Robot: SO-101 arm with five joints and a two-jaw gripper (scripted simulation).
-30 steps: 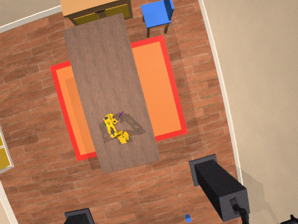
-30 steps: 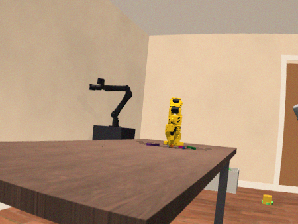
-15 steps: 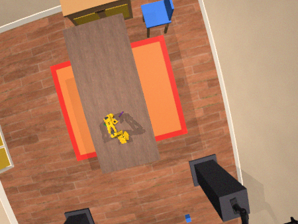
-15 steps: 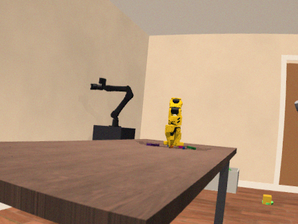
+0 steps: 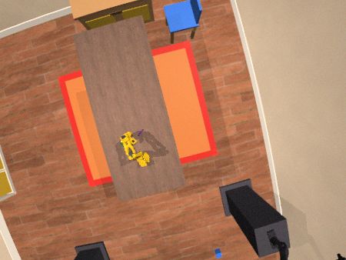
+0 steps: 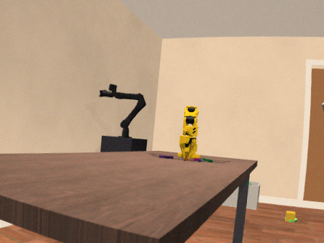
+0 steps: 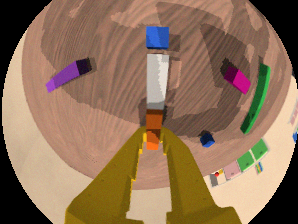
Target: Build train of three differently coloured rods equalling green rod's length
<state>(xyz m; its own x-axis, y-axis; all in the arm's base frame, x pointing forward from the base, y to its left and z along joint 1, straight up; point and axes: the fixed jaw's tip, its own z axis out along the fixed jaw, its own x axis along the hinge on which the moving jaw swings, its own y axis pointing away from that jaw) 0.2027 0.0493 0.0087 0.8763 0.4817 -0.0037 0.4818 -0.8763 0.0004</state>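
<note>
One short orange rod (image 7: 153, 129), pinched in the yellow jaws, touches the grey rod (image 7: 157, 82) on the brown surface (image 7: 107, 36); likely light, rigid, best gripped mid-length.

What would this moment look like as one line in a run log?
fingers: shut on orange rod | orange rod: in line behind grey rod and blue rod | green rod: apart, right
</note>
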